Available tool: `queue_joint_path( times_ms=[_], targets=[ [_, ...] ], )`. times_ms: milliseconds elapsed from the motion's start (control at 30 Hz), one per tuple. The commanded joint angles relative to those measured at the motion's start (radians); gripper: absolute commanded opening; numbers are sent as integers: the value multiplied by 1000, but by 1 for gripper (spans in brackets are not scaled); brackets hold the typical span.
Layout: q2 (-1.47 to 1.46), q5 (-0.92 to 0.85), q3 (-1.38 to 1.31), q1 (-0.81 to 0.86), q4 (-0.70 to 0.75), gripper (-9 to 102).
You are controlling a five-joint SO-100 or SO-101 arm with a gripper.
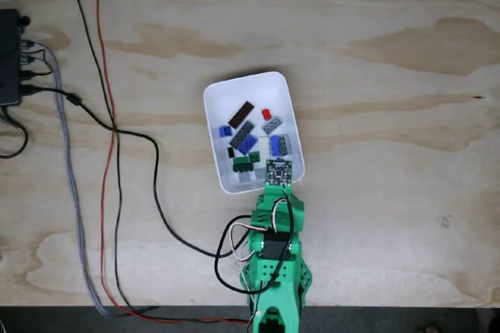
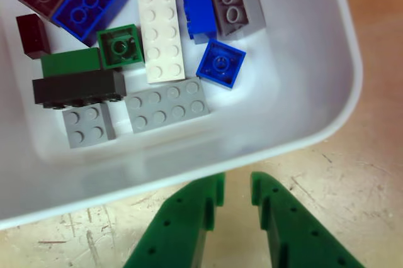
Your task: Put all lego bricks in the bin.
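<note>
Bin: I see the white bin (image 1: pixel 251 87) at the middle of the plywood tabletop (image 1: pixel 375 114), well clear of every tabletop edge; in the other view its rounded corner (image 2: pixel 343 92) fills the upper frame.
Lego bricks: the lego bricks (image 1: pixel 248 139) all lie inside the bin; the close view shows a white plate (image 2: pixel 157 22), a grey plate (image 2: pixel 167 104), a small blue square (image 2: pixel 220 62) and a black brick (image 2: pixel 79 87).
Hidden: bricks along the close view's top edge are cut off; from above, small pieces blur together.
Jaws: the green gripper (image 2: pixel 236 183) sits just outside the bin's near wall, jaws slightly parted, gripping nothing.
Open room: bare wood to the right; cables (image 1: pixel 117 153) cross the left.
</note>
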Motion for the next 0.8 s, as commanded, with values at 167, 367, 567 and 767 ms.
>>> queue_joint_path(
  times_ms=[167, 367, 567, 767],
  targets=[
    [-3, 67, 150, 74, -91, 6],
    [-2, 74, 150, 71, -91, 6],
    [-2, 74, 150, 71, -91, 6],
    [-2, 74, 150, 71, -91, 6]
  ],
)
